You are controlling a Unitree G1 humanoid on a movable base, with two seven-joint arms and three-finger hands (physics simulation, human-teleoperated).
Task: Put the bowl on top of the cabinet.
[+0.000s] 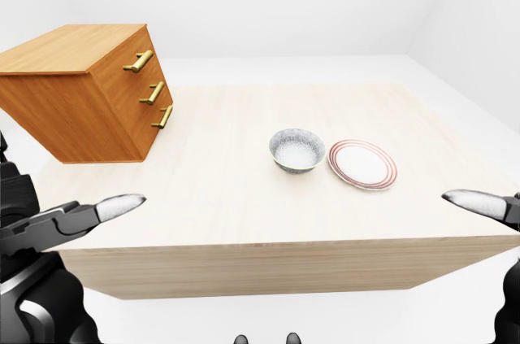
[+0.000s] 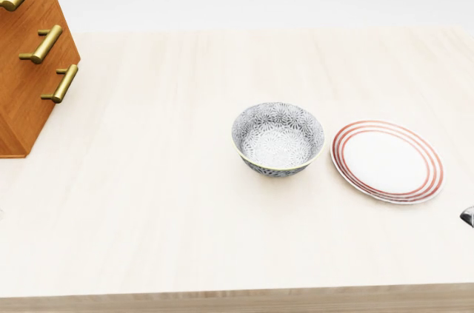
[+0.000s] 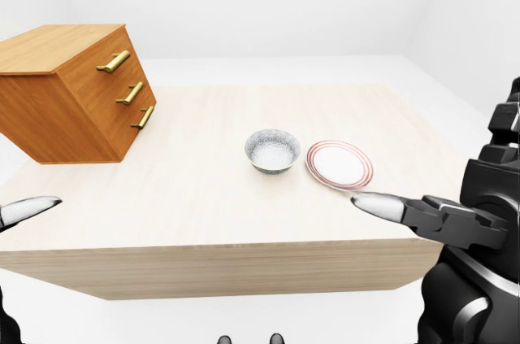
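Note:
A grey patterned bowl (image 2: 278, 138) stands upright and empty on the pale wooden table (image 2: 170, 202), near the middle of the head view. The wooden cabinet (image 1: 89, 92) with three brass handles sits at the table's left end, its flat top bare. My left hand (image 1: 57, 218) is open at the lower left of the left-eye view, thumb pointing right, far from the bowl. At the lower right of the right-eye view my right hand (image 3: 451, 198) is open too, thumb pointing left, below and right of the bowl. Neither hand touches anything.
A white plate with red rings (image 2: 386, 160) lies just right of the bowl, almost touching it. The table's near edge (image 1: 268, 256) runs between my hands. White floor and walls surround the table.

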